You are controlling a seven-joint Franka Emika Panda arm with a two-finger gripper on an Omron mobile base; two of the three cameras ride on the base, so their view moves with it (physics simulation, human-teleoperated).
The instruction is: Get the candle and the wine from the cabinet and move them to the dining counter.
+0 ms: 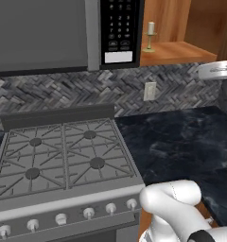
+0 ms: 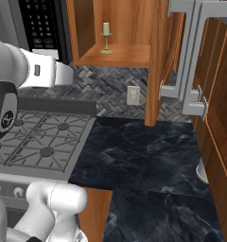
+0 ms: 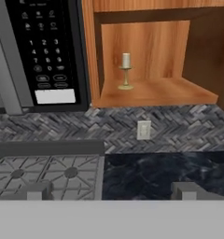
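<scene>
**Open cabinet, candle on shelf, hand empty and wide**

Stove (image 1: pixel 63 160) takes the left, grates flat, knobs along its front edge. Black marbled worktop (image 2: pixel 144 156) butts against the stove's right side and runs to the herringbone backsplash; surface bare, plenty of room over it. Microwave (image 3: pixel 44 51) hangs above the stove, its keypad digits readable, a blank white panel below the keys. The cabinet (image 3: pixel 146 51) sits just right of the microwave, shelf exposed; its door (image 2: pixel 214 94) is swung out toward the camera on the right, silver bar handles (image 2: pixel 188 56) at its edge. White wall outlet (image 3: pixel 143 130) on the backsplash below the shelf. The candle (image 3: pixel 126 71) stands upright on the shelf, left of centre, clear of the walls, free room to its right. Hand (image 3: pixel 111 191) is well back from the shelf, fingers fully spread, gripping nothing.
</scene>
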